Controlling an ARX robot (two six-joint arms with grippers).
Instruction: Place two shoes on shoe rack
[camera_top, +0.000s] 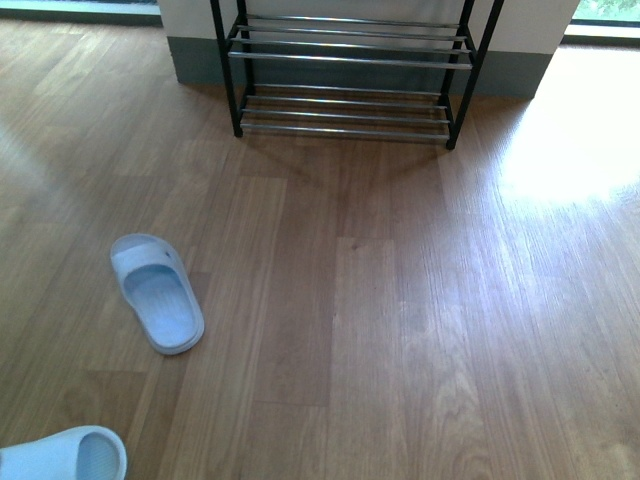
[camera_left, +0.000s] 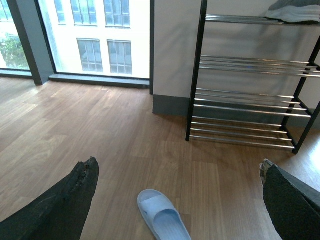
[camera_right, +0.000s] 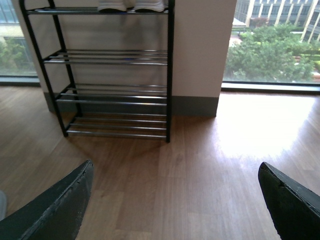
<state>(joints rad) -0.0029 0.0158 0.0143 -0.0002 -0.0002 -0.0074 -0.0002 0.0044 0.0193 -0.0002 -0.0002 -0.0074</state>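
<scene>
Nearest, pale blue-white rubber slide (camera_top: 65, 455) and its mate (camera_top: 157, 293) lie on wood floor (camera_top: 400, 300), well apart from black-framed chrome-rod shoe rack (camera_top: 350, 60); left gripper (camera_left: 178, 164) and right gripper (camera_right: 175, 166) gape empty, likely readied for pickup.

Floor (camera_top: 400, 300): wood-grain planks, smooth, satin sheen, with glare at far right.
Shoe rack (camera_top: 229, 70): black metal end frames, semi-matt.
Rack rods (camera_top: 345, 130): chrome, glossy.
Slide (camera_top: 158, 295), nearer slide (camera_top: 65, 455): pale blue rubbery plastic, smooth, matt.
Fingers (camera_left: 60, 207) of left gripper (camera_left: 178, 164) and right gripper (camera_right: 175, 165): black, matt, coarse, with scuffed tips.
</scene>
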